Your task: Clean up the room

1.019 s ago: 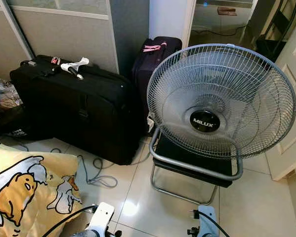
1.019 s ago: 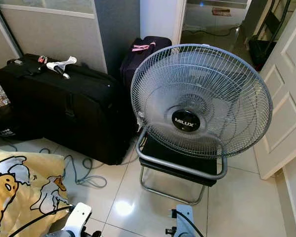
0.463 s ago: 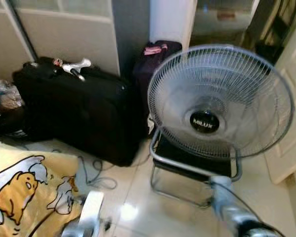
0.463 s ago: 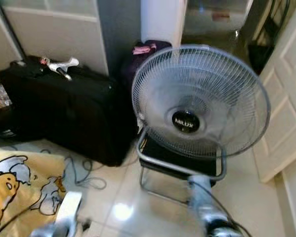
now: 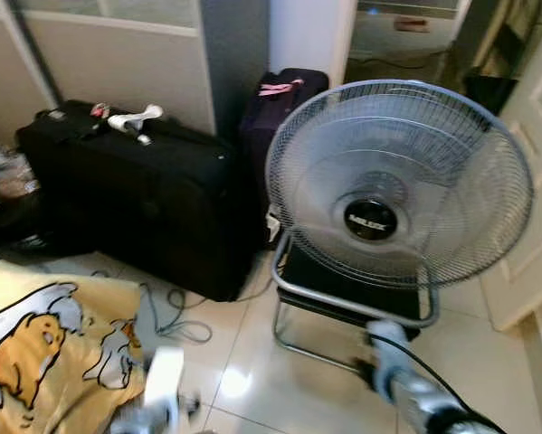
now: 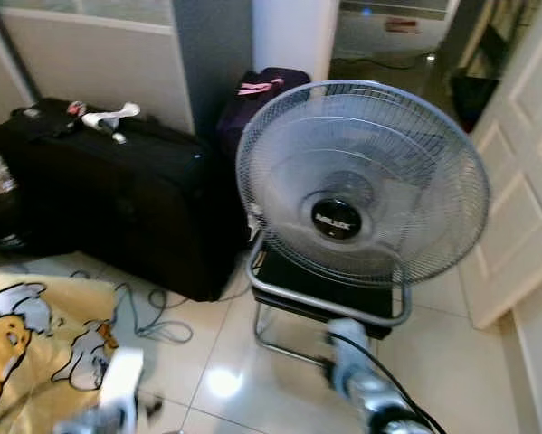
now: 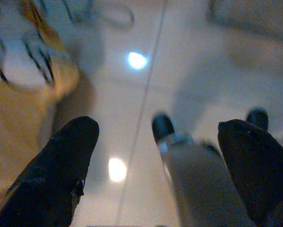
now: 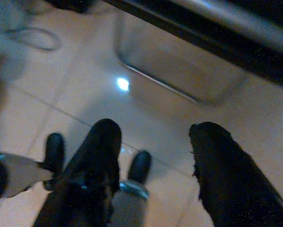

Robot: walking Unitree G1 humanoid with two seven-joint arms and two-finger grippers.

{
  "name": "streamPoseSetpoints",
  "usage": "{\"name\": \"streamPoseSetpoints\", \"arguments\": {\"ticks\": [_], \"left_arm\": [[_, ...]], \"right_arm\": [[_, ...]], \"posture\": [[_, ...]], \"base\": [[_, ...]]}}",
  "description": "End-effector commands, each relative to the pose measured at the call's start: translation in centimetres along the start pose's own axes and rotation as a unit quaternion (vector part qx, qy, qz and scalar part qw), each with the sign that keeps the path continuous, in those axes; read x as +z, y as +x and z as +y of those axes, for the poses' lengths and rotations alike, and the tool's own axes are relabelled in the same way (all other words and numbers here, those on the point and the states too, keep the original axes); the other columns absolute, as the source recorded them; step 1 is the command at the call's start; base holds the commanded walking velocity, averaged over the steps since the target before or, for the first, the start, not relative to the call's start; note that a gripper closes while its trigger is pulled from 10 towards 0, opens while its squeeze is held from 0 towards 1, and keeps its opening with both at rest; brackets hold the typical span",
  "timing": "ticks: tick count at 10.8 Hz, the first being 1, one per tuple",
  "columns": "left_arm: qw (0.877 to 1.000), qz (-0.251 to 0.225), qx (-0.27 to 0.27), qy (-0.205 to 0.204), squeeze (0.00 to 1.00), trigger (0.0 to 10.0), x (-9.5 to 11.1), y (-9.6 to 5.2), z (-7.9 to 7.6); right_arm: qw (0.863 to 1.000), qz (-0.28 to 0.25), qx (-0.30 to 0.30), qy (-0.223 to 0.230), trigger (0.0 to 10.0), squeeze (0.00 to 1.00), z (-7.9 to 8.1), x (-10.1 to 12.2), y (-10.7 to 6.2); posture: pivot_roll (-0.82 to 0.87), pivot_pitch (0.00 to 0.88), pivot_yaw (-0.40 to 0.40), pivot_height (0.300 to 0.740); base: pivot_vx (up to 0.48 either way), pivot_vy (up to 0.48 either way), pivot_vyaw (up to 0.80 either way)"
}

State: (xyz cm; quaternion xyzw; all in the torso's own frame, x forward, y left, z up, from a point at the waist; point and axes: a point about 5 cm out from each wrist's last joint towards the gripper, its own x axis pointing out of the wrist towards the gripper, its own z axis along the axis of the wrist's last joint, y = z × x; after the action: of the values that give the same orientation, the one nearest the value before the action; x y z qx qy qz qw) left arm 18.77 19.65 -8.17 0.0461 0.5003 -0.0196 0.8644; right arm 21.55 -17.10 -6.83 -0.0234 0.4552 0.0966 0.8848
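Fan, round grey wire-caged floor model on a tubular metal stand (image 5: pixel 397 185), stands ahead of and just above the right gripper (image 8: pixel 153 175), fingers apart and empty, nearer the fan than the left gripper (image 7: pixel 155 165), likewise spread wide over the tiles.

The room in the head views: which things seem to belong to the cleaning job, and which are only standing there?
Likely for tidying:
yellow cartoon-print blanket
grey cable on the floor tiles

Only standing there:
grey round wire-grille fan
big black suitcase
dark purple suitcase
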Motion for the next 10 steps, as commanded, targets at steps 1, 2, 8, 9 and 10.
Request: {"name": "streamPoseSetpoints", "arguments": {"ticks": [1,2,8,9,10], "left_arm": [[0.999,-0.035,-0.005,0.022,0.0,10.0,1.6,0.0,0.1],[0.997,-0.072,-0.008,0.017,0.0,10.0,3.7,-0.1,0.3],[0.964,-0.265,-0.003,-0.005,0.0,10.0,12.2,-2.9,2.0],[0.958,-0.286,-0.004,-0.014,0.0,10.0,13.1,-3.5,2.1],[0.948,-0.319,0.001,-0.02,0.0,10.0,14.2,-4.8,2.2]], "right_arm": [[1.0,-0.017,0.013,-0.015,10.0,1.0,0.0,0.8,0.0],[0.999,-0.037,0.033,-0.02,10.0,1.0,0.0,1.7,0.0],[0.962,-0.209,0.128,-0.116,10.0,1.0,3.7,9.3,-0.6],[0.958,-0.228,0.129,-0.113,10.0,1.0,3.7,10.1,-0.8],[0.954,-0.256,0.124,-0.093,10.0,1.0,3.4,10.7,-1.4]], "posture": [[0.02,0.0,0.012,0.74],[0.02,0.0,0.011,0.74],[0.04,0.0,0.034,0.74],[0.04,0.0,0.027,0.74],[0.06,0.0,0.014,0.74]], "base": [[0.0,0.0,0.8],[0.0,0.0,0.8],[0.0,0.0,0.8],[0.0,0.0,0.8],[0.0,0.0,0.8]]}}
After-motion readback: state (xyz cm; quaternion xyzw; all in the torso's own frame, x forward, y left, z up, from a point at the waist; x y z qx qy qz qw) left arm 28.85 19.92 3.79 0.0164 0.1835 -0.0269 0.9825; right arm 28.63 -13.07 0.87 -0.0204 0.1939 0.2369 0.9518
